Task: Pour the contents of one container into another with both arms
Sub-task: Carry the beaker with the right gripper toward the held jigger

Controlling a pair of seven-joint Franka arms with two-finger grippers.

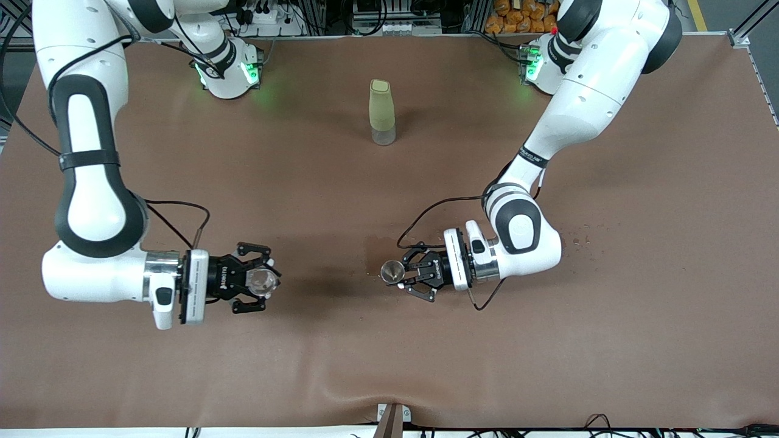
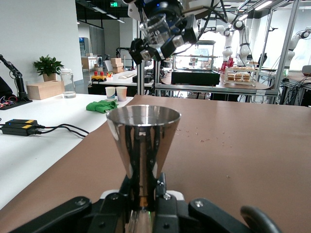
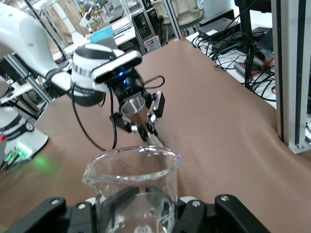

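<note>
- On brown table [image 1: 389,365]: tall pale yellow-green bottle [image 1: 381,112] standing upright near the arms' bases, roughly midway between them; used as landmark below.
- Nearer the front camera than the bottle, toward the left arm's end: left gripper [image 1: 398,275], well above the table, fingers clamped on a small metal cone cup [image 1: 391,271].
- In left wrist view: same metal cone cup [image 2: 142,141] upright, mouth up, narrow stem pinched between the black fingers [image 2: 156,194]; jaws closed on it.
- Nearer the front camera than the bottle, toward the right arm's end: right gripper [image 1: 263,281], raised over the table, jaws closed on a clear glass beaker [image 1: 262,281].
- In right wrist view: glass beaker [image 3: 132,189] upright, spout on rim, looks empty; black fingers [image 3: 121,199] pressing its sides.
- Two held containers well apart, level with each other in front view, open mouths up, neither tilted.
- Right wrist view also shows left gripper [image 3: 141,124] farther off with the metal cup [image 3: 133,105].
- Left wrist view also shows right gripper [image 2: 163,34] higher up with the beaker [image 2: 158,24].
- Small crumbs or specks [image 1: 578,237] on table beside the left arm's elbow, toward the left arm's end from the bottle.
- Both arms reaching forward from bases, wrists turned toward each other.
</note>
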